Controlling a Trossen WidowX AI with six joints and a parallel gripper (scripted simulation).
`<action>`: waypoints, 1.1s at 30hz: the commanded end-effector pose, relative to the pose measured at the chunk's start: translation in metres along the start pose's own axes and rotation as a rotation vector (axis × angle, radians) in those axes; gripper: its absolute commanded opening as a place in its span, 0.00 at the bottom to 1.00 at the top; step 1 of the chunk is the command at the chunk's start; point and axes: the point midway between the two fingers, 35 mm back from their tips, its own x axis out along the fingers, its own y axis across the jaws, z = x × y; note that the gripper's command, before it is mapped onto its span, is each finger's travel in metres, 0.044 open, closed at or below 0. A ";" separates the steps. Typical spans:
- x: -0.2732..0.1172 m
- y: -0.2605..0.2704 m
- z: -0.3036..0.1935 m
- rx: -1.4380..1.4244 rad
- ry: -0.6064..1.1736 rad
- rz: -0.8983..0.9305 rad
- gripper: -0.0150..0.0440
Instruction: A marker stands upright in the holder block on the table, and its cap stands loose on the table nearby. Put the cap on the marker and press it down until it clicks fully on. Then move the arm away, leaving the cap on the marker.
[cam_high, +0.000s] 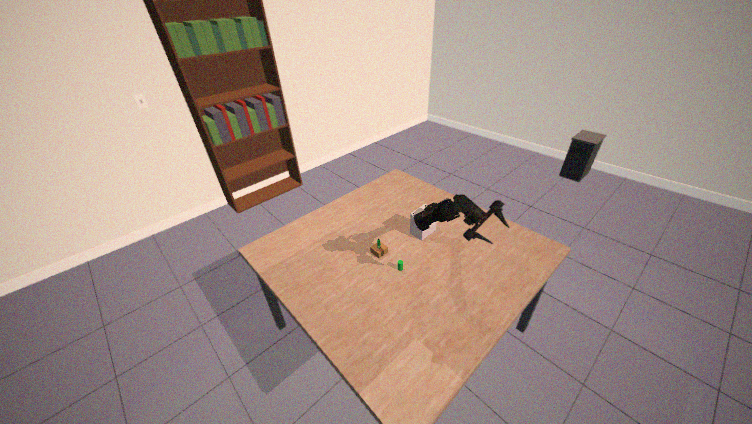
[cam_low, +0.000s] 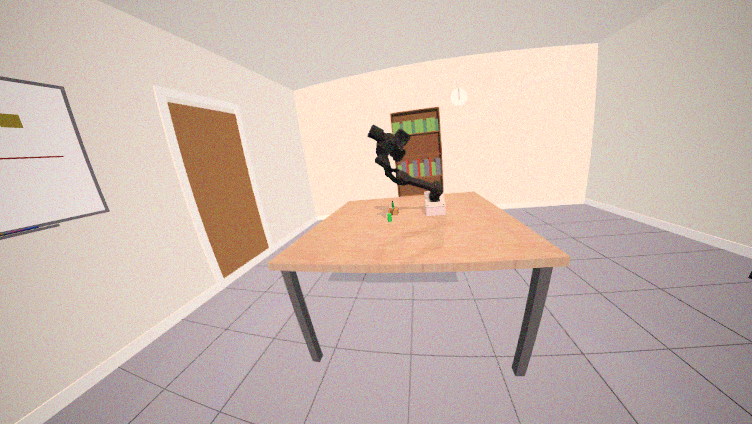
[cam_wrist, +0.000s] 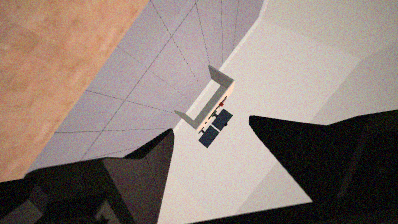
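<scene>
The marker (cam_high: 378, 243) (cam_low: 392, 204) stands upright in the brown holder block (cam_high: 374, 251) (cam_low: 395, 211), its green tip bare. The green cap (cam_high: 400, 265) (cam_low: 389, 217) stands loose on the table (cam_high: 421, 316) (cam_low: 421, 247), a short way from the block and apart from it. My gripper (cam_high: 500, 234) (cam_low: 389, 133) (cam_wrist: 211, 126) is open and empty. It is raised high above the table, away from the cap and the marker. Neither of them shows in the wrist view.
The pale arm base (cam_high: 422, 229) (cam_low: 435, 210) stands on the table near the holder block. The wrist view looks past the table's edge to the floor and a distant desk (cam_wrist: 220, 95) with dark monitors. A bookshelf (cam_high: 236, 152) (cam_low: 421, 147) stands by the wall.
</scene>
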 end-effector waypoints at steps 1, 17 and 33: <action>-0.001 -0.001 0.001 -0.016 0.002 -0.001 0.89; 0.014 -0.129 0.095 -1.430 -0.081 0.213 0.66; 0.117 -0.019 0.183 -2.267 -0.884 0.256 0.66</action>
